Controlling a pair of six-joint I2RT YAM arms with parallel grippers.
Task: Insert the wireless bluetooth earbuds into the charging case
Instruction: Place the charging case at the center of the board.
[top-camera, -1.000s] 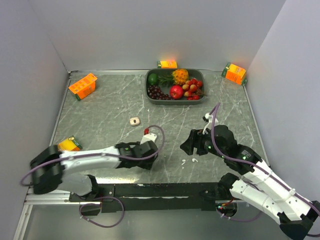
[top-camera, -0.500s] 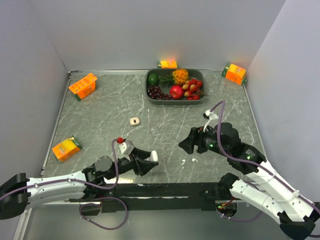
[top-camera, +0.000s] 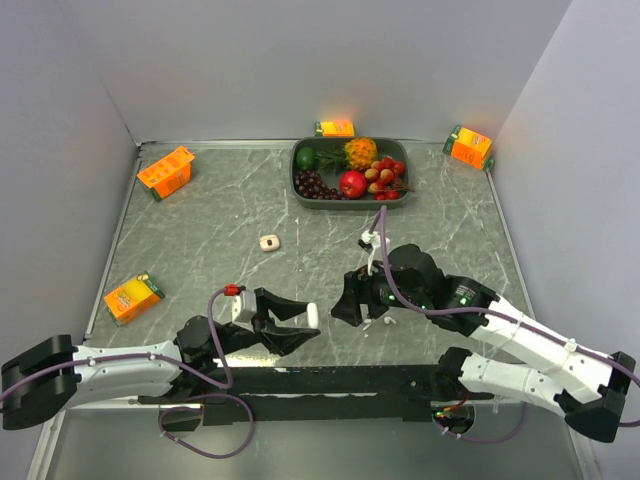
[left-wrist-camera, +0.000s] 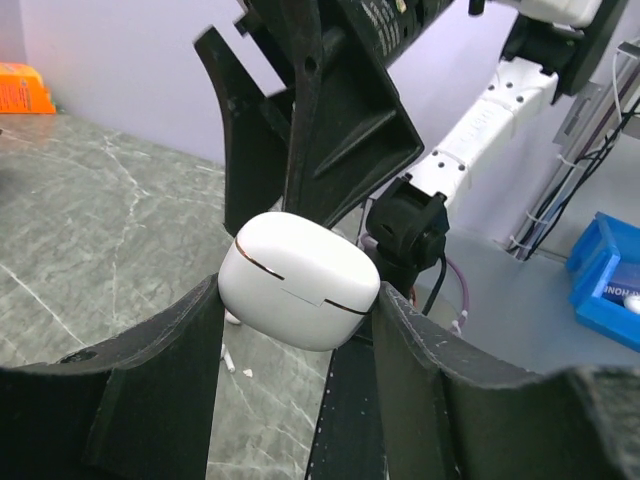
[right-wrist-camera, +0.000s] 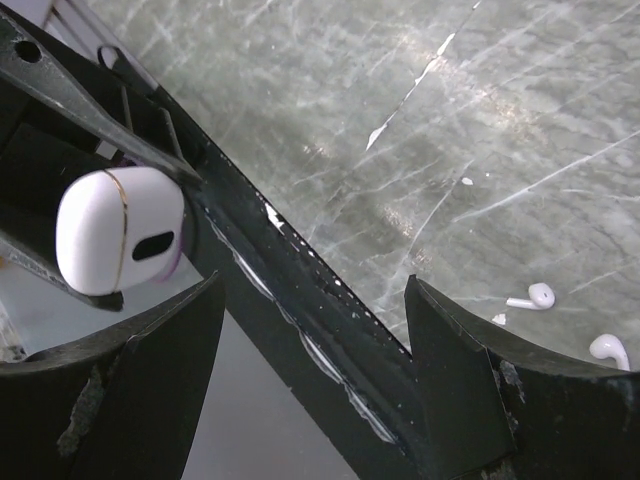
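Pinched at the fingertips of the left gripper: the charging case, lid shut. Spread wide and empty, the right gripper, with the earbuds loose on the table well below its fingers (tiny, glossy). Could squirt the case out of so shallow a hold, or flick an earbud away by closing off-centre.

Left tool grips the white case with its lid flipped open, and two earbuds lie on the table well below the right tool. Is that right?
No: the case lid is shut, only a thin seam showing in the left wrist view. Otherwise yes: the left tool grips it, and two earbuds lie on the table well below the right tool.
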